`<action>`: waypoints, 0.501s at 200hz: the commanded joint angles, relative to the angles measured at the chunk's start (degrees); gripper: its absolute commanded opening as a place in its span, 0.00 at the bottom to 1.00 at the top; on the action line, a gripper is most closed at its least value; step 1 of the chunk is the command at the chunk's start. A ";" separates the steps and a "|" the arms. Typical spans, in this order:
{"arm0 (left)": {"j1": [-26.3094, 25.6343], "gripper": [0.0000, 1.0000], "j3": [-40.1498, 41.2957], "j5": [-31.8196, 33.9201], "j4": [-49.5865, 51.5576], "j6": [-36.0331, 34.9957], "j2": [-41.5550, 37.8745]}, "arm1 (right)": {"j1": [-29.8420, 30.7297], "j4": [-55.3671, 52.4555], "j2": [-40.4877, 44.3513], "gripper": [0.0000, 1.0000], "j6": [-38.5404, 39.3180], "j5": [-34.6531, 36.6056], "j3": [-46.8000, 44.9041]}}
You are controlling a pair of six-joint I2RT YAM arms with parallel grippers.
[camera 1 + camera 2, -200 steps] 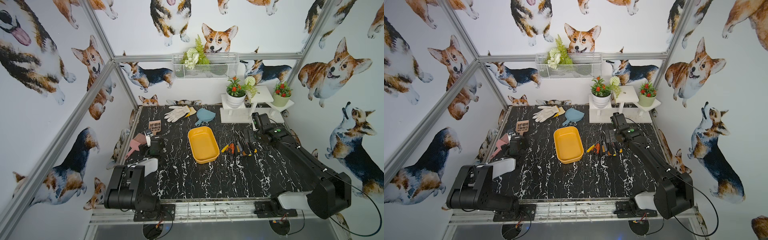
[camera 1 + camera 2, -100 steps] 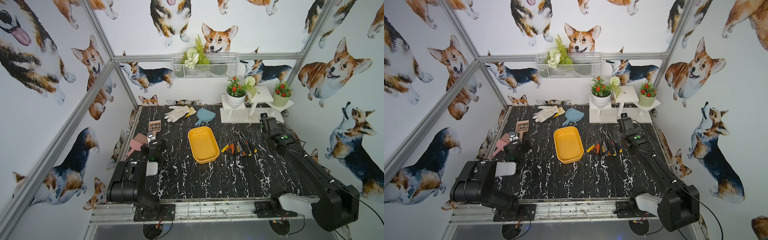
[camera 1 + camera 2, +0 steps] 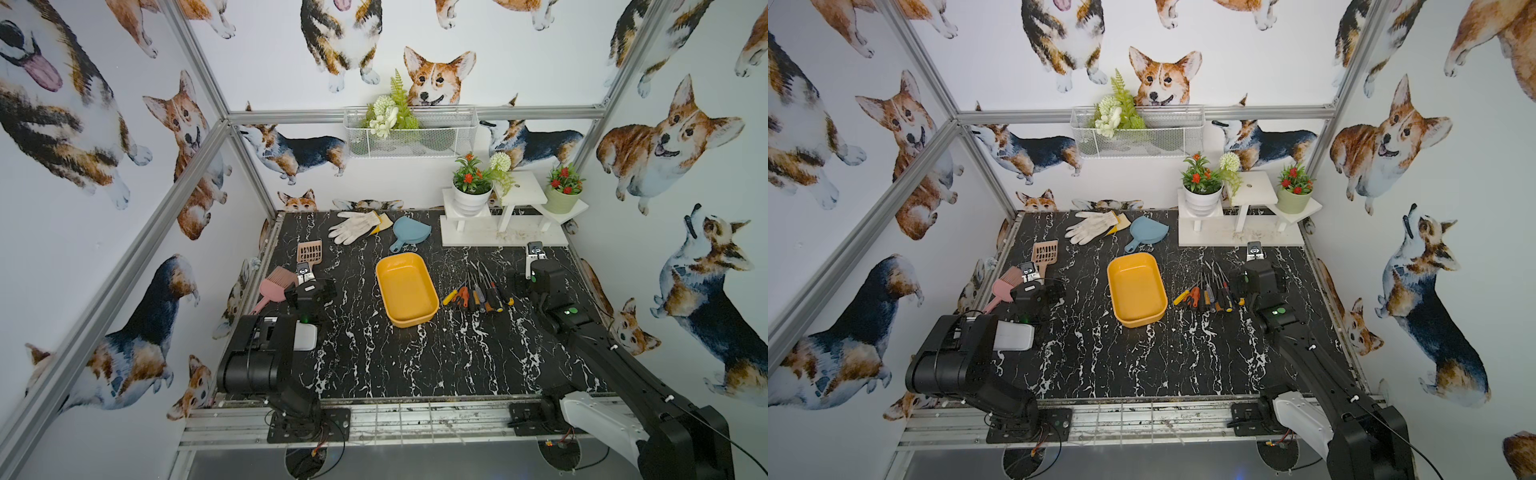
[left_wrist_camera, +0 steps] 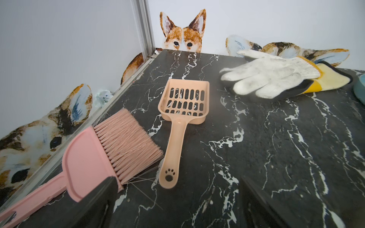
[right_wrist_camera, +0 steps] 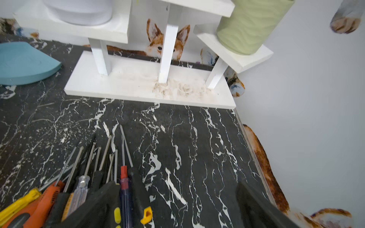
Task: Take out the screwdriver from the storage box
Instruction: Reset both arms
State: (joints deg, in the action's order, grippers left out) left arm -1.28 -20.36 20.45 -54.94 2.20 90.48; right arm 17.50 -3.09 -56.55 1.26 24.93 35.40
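Observation:
The mustard-yellow storage box (image 3: 407, 289) (image 3: 1136, 289) sits mid-table, and its inside looks bare in both top views. Several screwdrivers (image 3: 478, 293) (image 3: 1210, 293) lie side by side on the black marble just right of the box. In the right wrist view their handles (image 5: 79, 187) lie beside and under one finger (image 5: 102, 201). My right gripper (image 3: 536, 282) (image 5: 177, 201) is low at the right end of that row, open, with screwdriver handles and bare table between its fingers. My left gripper (image 3: 318, 291) (image 4: 177, 197) is open and holds nothing, far left of the box.
A pink brush (image 4: 110, 150) and a peach slotted scoop (image 4: 183, 106) lie just ahead of the left gripper. White gloves (image 3: 353, 224) and a blue dustpan (image 3: 409, 230) lie at the back. A white plant stand (image 3: 503, 232) fills the back right corner. A wire-mesh basket (image 3: 411, 137) hangs on the wall.
The right gripper has moved from near the plant stand to the right and toward the front, past the end of the screwdriver row. The left arm has barely shifted.

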 commanded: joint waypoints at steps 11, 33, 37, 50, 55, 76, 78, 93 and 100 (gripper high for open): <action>0.05 1.00 -0.12 -0.39 -1.69 -0.55 -0.11 | -1.22 15.22 -1.53 1.00 3.15 -0.67 -3.85; 0.04 1.00 -0.14 -0.35 -1.75 -0.48 -0.12 | -2.80 20.50 -5.31 1.00 1.32 0.12 -5.43; 0.05 1.00 -0.14 -0.40 -1.80 -0.52 -0.08 | -2.89 21.53 -6.19 1.00 1.44 0.13 -5.87; 0.03 1.00 -0.15 -0.40 -1.77 -0.49 -0.15 | -2.91 24.17 -9.95 1.00 1.47 0.37 -6.93; 0.00 1.00 -0.20 -0.39 -1.75 -0.55 -0.05 | -2.91 25.06 -11.13 0.99 1.39 0.64 -7.29; -0.01 1.00 -0.15 -0.34 -1.75 -0.55 -0.09 | -2.99 30.37 -14.90 0.99 1.38 0.95 -9.27; -0.03 1.00 -0.19 -0.35 -1.75 -0.51 -0.12 | -2.99 31.01 -15.30 1.00 1.38 0.86 -9.46; -0.04 1.00 -0.13 -0.40 -1.75 -0.49 -0.08 | -3.17 34.57 -17.56 1.00 2.15 -0.36 -10.56; -0.04 1.00 -0.17 -0.32 -1.75 -0.53 -0.06 | -3.24 36.45 -18.91 1.00 2.54 -0.26 -10.97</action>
State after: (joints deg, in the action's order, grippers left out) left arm -1.30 -20.36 20.38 -55.09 1.80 90.48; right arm 14.50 22.31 -72.58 2.85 24.99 25.54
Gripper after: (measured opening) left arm 0.998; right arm 0.996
